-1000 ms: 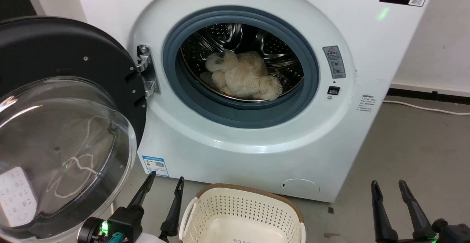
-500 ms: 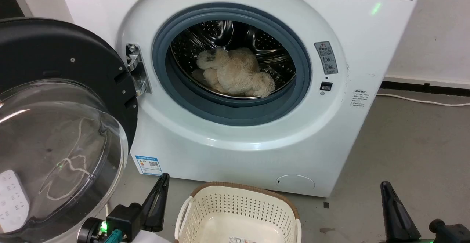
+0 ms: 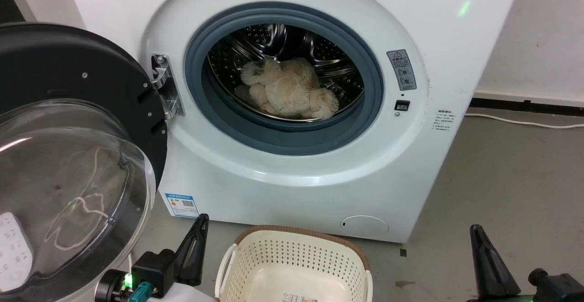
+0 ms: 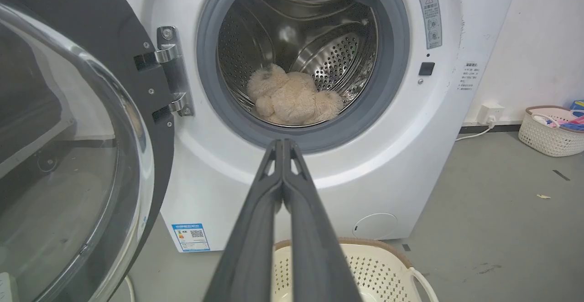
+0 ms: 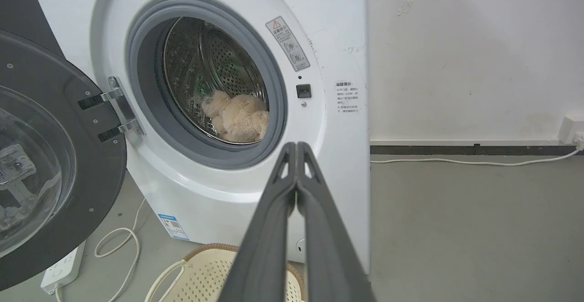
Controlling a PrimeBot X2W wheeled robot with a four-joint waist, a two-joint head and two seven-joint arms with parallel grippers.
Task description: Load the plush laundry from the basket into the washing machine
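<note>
The cream-beige plush laundry (image 3: 287,90) lies inside the steel drum of the white washing machine (image 3: 296,174), also seen as the plush laundry (image 4: 292,97) and the plush laundry (image 5: 237,116). The bubble door (image 3: 68,156) stands swung open at the left. The basket (image 3: 294,265) sits on the floor before the washer, holding only a small label. My left gripper (image 3: 200,220) is shut with nothing held, low left of the basket; in its wrist view my left gripper (image 4: 283,143) has tips pressed together. My right gripper (image 3: 477,231) is shut at lower right, as my right gripper (image 5: 296,147) shows.
A white cable (image 3: 520,122) runs along the grey floor by the right wall. A second basket (image 4: 550,131) with coloured items stands far right. A power strip (image 5: 59,272) and looped cord lie under the open door.
Both grippers have gone from open to shut. The camera has shifted slightly, so the washer sits a little further left in view. The plush has stayed in the drum.
</note>
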